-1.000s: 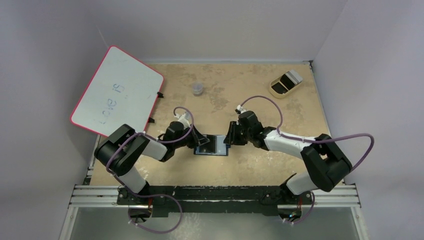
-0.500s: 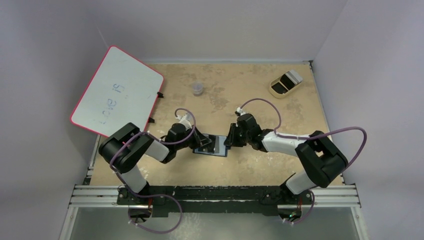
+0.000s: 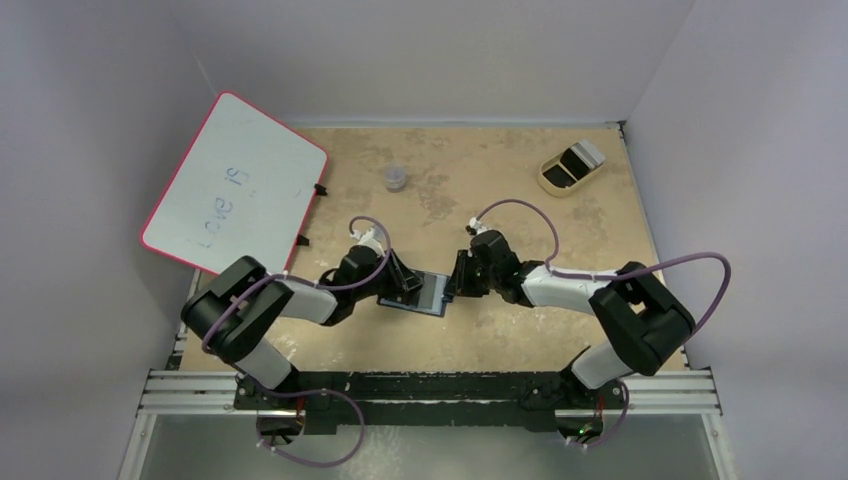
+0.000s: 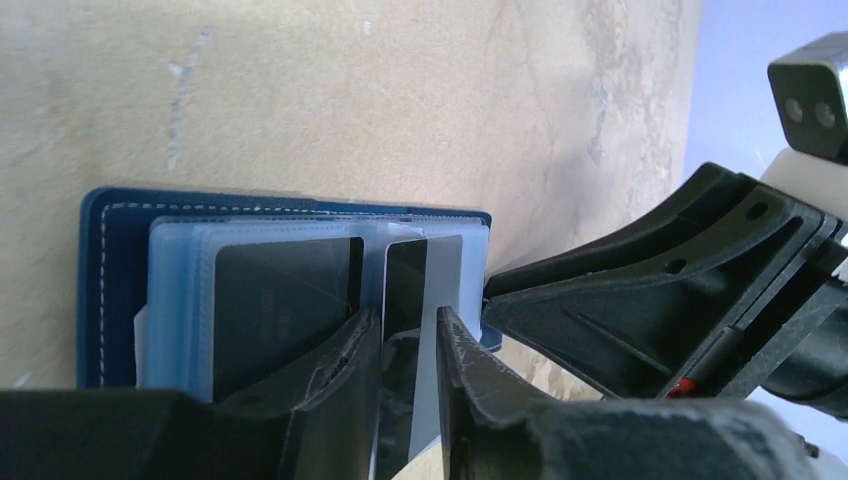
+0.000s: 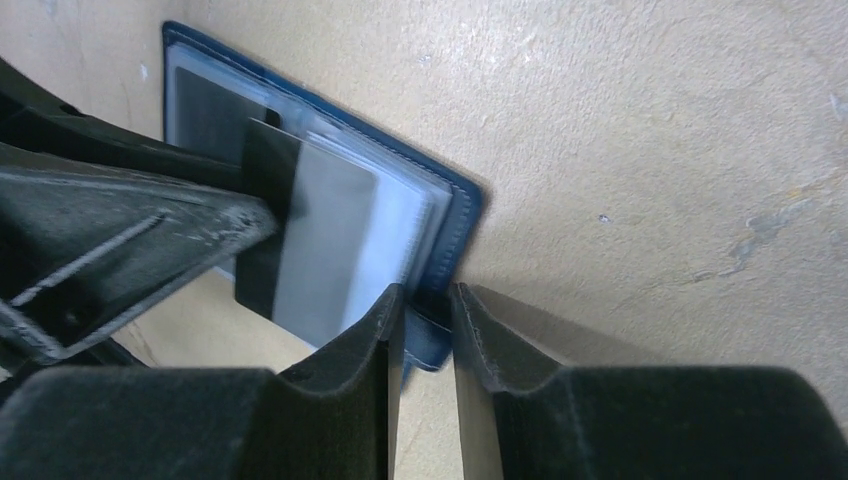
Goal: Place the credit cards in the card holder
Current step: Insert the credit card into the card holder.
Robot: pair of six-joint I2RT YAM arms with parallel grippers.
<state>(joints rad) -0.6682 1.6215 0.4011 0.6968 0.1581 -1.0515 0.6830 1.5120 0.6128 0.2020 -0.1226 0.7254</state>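
Card holder (image 3: 412, 292) open flat at middle of table (image 3: 520, 200), pockets up for loading. Right gripper (image 5: 427, 292) pinched on navy edge, apparently anchoring against sliding. Grey credit card (image 5: 325, 240) partway into pocket. Left gripper (image 4: 408, 322) slightly parted, straddling it, likely for pushing deeper.

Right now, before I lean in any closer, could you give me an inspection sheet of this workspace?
Surface: tan mottled tabletop, patchy stains.
Job's things: navy folding card holder lies open at centre; pale grey card with a black stripe sticks out of its clear pockets; dark card sits in another pocket.
Clutter: pink-edged whiteboard back left; small clear cup; tan oval tray back right.
Hands: left hand slightly parted over the striped card; right hand pinching the holder's navy edge.
Cables: purple cables loop off both arms, clear of the holder.
Surroundings: pale walls; nothing else seen.
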